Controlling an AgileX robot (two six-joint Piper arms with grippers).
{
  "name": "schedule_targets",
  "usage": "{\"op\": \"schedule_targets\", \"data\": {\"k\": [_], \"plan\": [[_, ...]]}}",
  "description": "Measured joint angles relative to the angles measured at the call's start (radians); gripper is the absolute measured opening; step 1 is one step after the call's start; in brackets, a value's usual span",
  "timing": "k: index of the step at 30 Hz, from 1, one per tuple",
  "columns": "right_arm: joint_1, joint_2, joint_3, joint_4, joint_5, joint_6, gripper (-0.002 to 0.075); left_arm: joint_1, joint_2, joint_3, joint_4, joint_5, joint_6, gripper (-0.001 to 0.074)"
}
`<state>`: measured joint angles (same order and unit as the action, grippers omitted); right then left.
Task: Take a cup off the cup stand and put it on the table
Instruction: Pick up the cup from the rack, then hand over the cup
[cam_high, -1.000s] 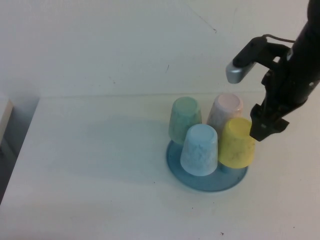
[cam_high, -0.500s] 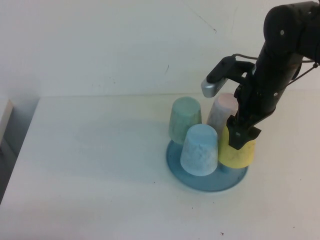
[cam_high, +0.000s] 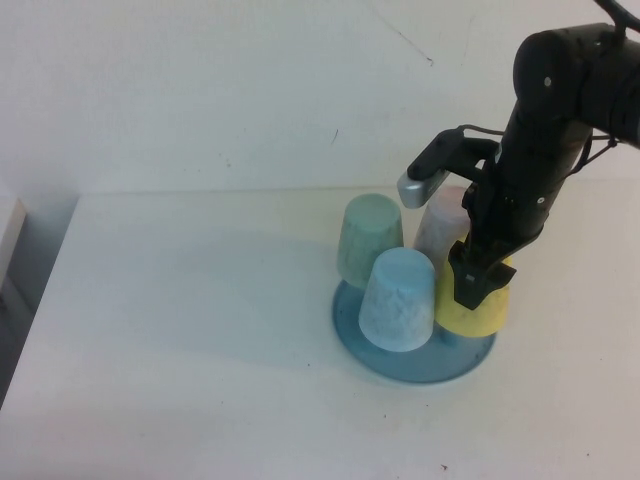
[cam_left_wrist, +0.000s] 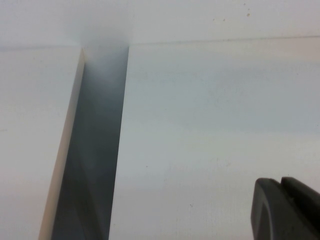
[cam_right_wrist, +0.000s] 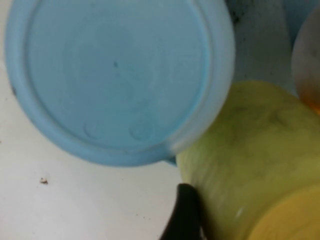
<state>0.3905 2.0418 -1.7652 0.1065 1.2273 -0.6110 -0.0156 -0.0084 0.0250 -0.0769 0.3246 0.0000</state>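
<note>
The yellow speckled cup (cam_high: 480, 314) sits upside down on the front right peg of the blue cup stand (cam_high: 415, 364). My right gripper (cam_high: 478, 278) is down over the top of this cup, open, its jaws astride it. In the right wrist view one dark finger (cam_right_wrist: 184, 215) lies against the side of the yellow cup (cam_right_wrist: 250, 165); the other finger is out of view. My left gripper (cam_left_wrist: 282, 210) shows only in the left wrist view, shut and empty over bare white table (cam_left_wrist: 210, 115).
A light blue cup (cam_high: 400, 300), a pale green cup (cam_high: 370, 238) and a pink cup (cam_high: 445, 222) also sit upside down on the stand. The light blue cup (cam_right_wrist: 120, 75) is close beside the yellow one. White table (cam_high: 180, 330) stretches to the left, with a dark gap (cam_left_wrist: 90, 150) at its edge.
My right gripper has swung in from the right and come down onto the top of the yellow cup. The cups have not moved.
</note>
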Motion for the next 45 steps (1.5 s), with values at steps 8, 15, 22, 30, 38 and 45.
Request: {"op": "schedule_targets", "data": {"k": [8, 15, 22, 30, 38, 45], "plan": [[0.0, -0.061, 0.0, -0.008, 0.0, 0.044, 0.0583, 0.0, 0.0, 0.0, 0.0, 0.002, 0.0, -0.0003], [0.0, -0.316, 0.006, -0.023, 0.002, 0.134, 0.0583, 0.0, 0.0, 0.0, 0.0, 0.002, 0.0, -0.0003], [-0.04, -0.575, 0.246, 0.168, 0.005, 0.147, 0.0583, 0.0, 0.0, 0.0, 0.0, 0.002, 0.0, -0.0003], [-0.184, -0.744, 0.831, 0.744, -0.263, 0.065, 0.0583, 0.0, 0.0, 0.0, 0.0, 0.002, 0.0, -0.0003], [-0.345, -0.643, 0.985, 1.069, -0.282, 0.007, 0.0583, 0.0, 0.0, 0.0, 0.0, 0.002, 0.0, -0.0003], [-0.468, -0.498, 0.987, 1.442, -0.087, -0.041, 0.0582, 0.0, 0.0, 0.0, 0.0, 0.002, 0.0, -0.0003]]}}
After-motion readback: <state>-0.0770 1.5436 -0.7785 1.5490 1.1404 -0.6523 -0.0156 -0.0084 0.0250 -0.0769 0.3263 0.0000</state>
